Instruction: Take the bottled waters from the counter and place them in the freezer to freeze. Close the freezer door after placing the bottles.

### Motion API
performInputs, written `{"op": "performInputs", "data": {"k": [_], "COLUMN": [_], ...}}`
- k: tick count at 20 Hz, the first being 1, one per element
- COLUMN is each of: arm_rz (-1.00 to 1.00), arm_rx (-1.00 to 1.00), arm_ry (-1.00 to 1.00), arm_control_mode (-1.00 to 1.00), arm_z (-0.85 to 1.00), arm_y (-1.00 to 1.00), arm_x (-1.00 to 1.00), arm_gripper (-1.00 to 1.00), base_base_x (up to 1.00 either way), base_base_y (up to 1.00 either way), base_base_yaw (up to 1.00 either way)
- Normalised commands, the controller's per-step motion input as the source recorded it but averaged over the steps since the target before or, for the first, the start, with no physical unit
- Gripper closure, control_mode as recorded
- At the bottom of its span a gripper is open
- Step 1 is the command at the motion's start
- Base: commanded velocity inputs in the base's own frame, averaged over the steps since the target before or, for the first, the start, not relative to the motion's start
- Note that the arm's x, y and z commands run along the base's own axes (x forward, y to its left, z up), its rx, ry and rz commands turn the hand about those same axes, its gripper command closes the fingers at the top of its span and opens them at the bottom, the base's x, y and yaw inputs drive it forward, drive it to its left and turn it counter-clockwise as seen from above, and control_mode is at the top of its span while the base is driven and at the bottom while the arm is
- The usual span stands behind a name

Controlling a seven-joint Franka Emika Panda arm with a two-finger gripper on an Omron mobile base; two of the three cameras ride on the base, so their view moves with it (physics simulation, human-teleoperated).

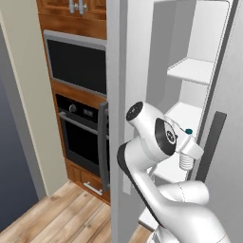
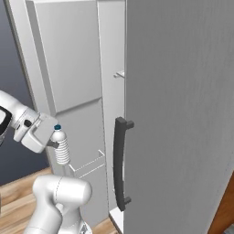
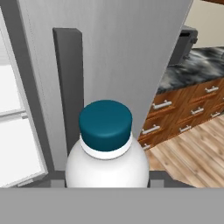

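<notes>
You've got the gripper (image 2: pixel 54 142) pinching a bottled water (image 2: pixel 61 148), fingers clamped on its body below the blue cap (image 3: pixel 105 121). Bottle's upright, in the air at the open freezer (image 1: pixel 190 71), near the white shelves (image 1: pixel 192 70), beside the dark handle (image 2: pixel 119 162).

Readable text: none in any view.
Bottled water (image 3: pixel 106 148): plain whitish body and blue cap, no label or print.
Freezer door (image 2: pixel 178 114): bare grey panel beside its dark handle, no brand mark.
Oven (image 1: pixel 80 128), left of the freezer: control panel too blurred to read.
</notes>
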Motion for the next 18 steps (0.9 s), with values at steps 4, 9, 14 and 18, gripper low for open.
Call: {"op": "performInputs", "data": {"k": [4, 9, 14, 18], "arm_rz": [0.00, 0.26, 0.33, 0.30], "arm_rx": [0.00, 0.00, 0.02, 0.14], "arm_ry": [0.00, -0.01, -0.03, 0.04], "arm_control_mode": [1.00, -1.00, -1.00, -1.00], "arm_z": [0.00, 0.06, 0.35, 0.62], "arm_y": [0.00, -0.04, -0.23, -0.29], "arm_x": [0.00, 0.22, 0.25, 0.47], "arm_gripper": [1.00, 1.00, 1.00, 1.00], "base_base_x": [0.00, 0.00, 0.00, 0.00], "base_base_y": [0.00, 0.00, 0.00, 0.00], "base_base_yaw": [0.01, 0.00, 0.00, 0.00]}}
